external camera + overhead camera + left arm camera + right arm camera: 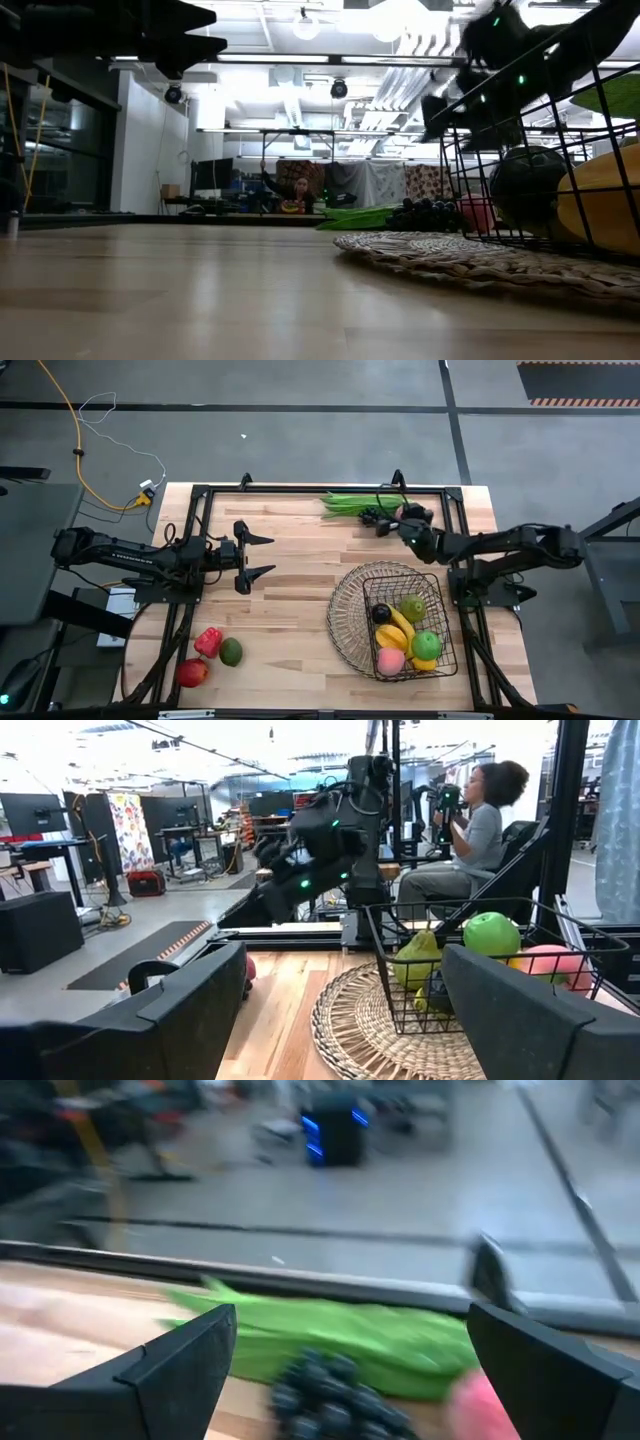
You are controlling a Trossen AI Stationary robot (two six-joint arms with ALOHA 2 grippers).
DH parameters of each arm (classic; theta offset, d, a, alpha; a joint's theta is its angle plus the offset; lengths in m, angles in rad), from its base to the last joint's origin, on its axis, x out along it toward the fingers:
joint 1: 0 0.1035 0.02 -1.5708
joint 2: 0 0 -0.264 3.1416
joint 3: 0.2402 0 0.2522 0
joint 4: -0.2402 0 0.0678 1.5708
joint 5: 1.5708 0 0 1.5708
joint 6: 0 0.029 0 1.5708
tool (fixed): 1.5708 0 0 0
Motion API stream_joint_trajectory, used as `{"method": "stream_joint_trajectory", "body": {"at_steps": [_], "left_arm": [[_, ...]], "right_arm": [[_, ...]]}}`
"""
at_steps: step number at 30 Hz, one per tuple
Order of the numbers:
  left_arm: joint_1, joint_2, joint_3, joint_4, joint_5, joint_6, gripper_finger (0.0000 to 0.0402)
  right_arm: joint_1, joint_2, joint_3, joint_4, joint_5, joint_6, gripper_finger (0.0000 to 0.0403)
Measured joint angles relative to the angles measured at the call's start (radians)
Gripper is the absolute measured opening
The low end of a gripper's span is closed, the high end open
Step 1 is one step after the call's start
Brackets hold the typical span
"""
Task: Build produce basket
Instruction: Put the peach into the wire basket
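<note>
Basket (350, 610) sits on the counter's right, part-filled. Right end effector (398, 526), released, hovers over grapes (375, 520) at the far edge; next, descend and grasp. Left end effector (262, 556) waits released.

The middle of the pale wooden table (300, 610) lies bare. The dark wire basket (392, 620) blocks four o'clock; long green beans (355, 503) and dark grapes (378, 520) crowd one o'clock.
</note>
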Motion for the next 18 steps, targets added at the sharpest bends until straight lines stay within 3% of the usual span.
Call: {"method": "stream_joint_trajectory", "body": {"at_steps": [9,18], "left_arm": [[0.000,0.000,0.000,0.000,0.000,-0.008,0.0326],[0.000,0.000,0.000,0.000,-0.007,-0.017,0.0326]], "right_arm": [[-0.141,0.000,0.000,-0.251,-0.050,0.198,0.0387],[-0.200,0.056,0.000,-0.294,-0.104,0.231,0.0387]]}}
